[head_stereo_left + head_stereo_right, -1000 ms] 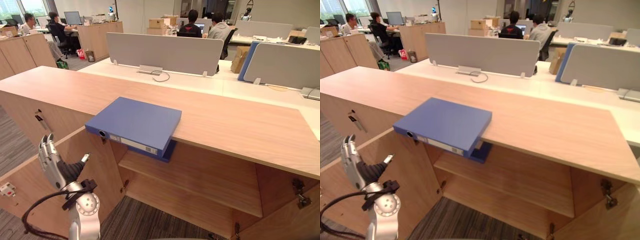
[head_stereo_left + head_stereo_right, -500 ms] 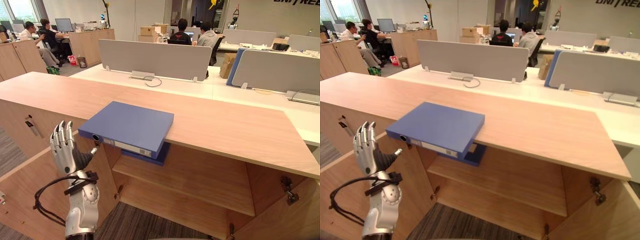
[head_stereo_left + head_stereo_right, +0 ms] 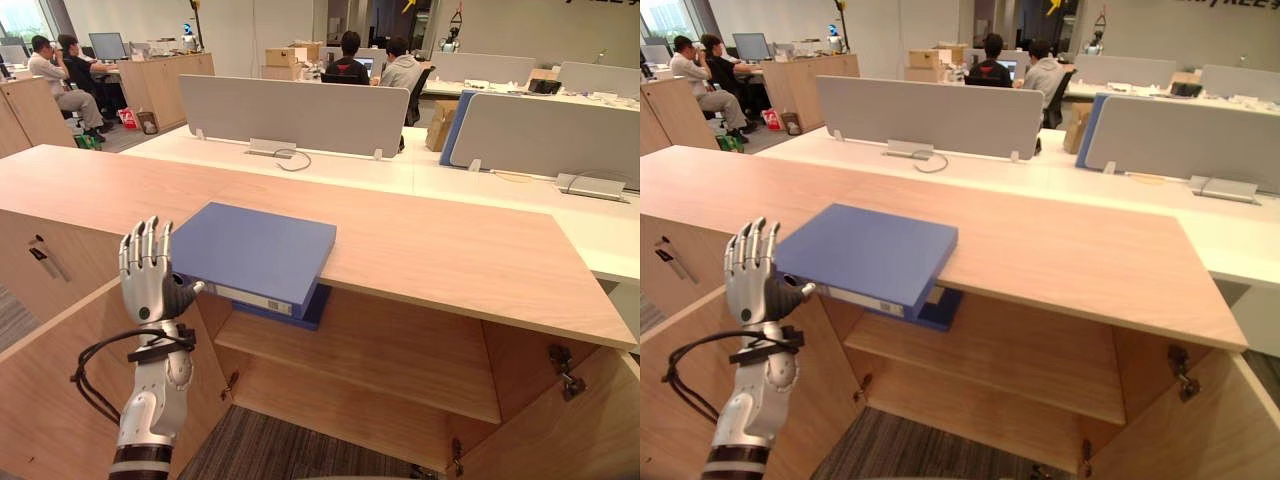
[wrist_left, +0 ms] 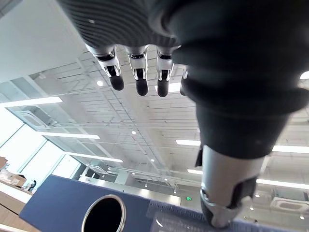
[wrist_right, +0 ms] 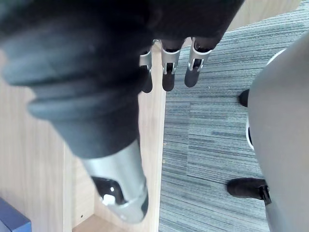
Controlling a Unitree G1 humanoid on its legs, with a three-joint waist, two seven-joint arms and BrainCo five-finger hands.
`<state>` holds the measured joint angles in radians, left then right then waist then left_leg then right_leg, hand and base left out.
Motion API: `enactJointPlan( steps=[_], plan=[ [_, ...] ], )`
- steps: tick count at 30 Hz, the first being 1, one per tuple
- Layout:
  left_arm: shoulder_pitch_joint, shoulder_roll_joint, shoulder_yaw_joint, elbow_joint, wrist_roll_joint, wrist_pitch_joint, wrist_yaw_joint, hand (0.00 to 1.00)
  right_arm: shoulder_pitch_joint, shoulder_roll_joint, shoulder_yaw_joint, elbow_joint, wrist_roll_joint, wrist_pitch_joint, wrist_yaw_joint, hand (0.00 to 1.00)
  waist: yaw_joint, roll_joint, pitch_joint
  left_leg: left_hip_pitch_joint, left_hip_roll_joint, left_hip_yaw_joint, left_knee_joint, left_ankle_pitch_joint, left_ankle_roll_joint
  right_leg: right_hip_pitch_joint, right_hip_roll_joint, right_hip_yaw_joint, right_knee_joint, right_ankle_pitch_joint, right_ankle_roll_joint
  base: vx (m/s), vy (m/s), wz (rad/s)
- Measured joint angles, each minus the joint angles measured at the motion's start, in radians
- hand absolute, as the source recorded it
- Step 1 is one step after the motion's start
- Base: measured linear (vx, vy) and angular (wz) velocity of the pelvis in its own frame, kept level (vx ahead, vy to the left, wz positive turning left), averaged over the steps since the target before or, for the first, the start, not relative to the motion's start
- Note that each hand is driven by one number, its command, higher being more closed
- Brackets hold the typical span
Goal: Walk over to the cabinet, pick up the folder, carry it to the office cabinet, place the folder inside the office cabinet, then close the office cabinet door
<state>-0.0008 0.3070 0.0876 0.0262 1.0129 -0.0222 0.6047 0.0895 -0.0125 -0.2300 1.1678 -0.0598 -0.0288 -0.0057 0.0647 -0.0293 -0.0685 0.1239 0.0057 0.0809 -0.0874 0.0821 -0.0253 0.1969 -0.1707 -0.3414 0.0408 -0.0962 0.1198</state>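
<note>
We're on the pick-up, left hand (image 3: 150, 272) upright with fingers straight and apart just beside the blue folder (image 3: 255, 250) overhanging the tabletop (image 3: 450, 250) edge, right hand (image 5: 96, 58) hanging loose-fingered, so next we'd want to close round its spine.

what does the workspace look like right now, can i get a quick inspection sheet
surface: wooden cabinet top, doors open below
job's things: blue folder flat on the top, overhanging the front edge, not held
clutter: cardboard boxes on a far desk
robot hands: left robot hand raised beside the folder, fingers straight; right robot hand low over carpet, fingers relaxed
cables: grey cable on the white desk
surroundings: people seated at desks, grey dividers
</note>
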Motion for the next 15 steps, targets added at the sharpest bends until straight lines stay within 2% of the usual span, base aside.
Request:
enactJointPlan(
  steps=[3, 15],
  plan=[
    [-0.006, 0.020, -0.041, 0.035, 0.007, -0.012, -0.023, 0.00, -0.004, -0.005, 0.036, 0.000, -0.001, -0.003, 0.000, 0.00, -0.004, 0.001, 0.001, 0.000, 0.002, 0.003, 0.000, -0.001, -0.001, 0.000, 0.001, 0.001, -0.001, 0.000, 0.000, 0.00, -0.006, -0.01],
    [-0.049, 0.094, -0.169, 0.135, 0.038, -0.063, -0.070, 0.00, -0.014, -0.007, 0.036, 0.000, 0.000, -0.004, 0.000, 0.00, -0.019, 0.007, 0.013, 0.009, 0.002, 0.014, 0.000, -0.006, -0.006, 0.002, 0.001, 0.014, -0.001, 0.000, 0.000, -0.01, -0.005, -0.02]
  ],
)
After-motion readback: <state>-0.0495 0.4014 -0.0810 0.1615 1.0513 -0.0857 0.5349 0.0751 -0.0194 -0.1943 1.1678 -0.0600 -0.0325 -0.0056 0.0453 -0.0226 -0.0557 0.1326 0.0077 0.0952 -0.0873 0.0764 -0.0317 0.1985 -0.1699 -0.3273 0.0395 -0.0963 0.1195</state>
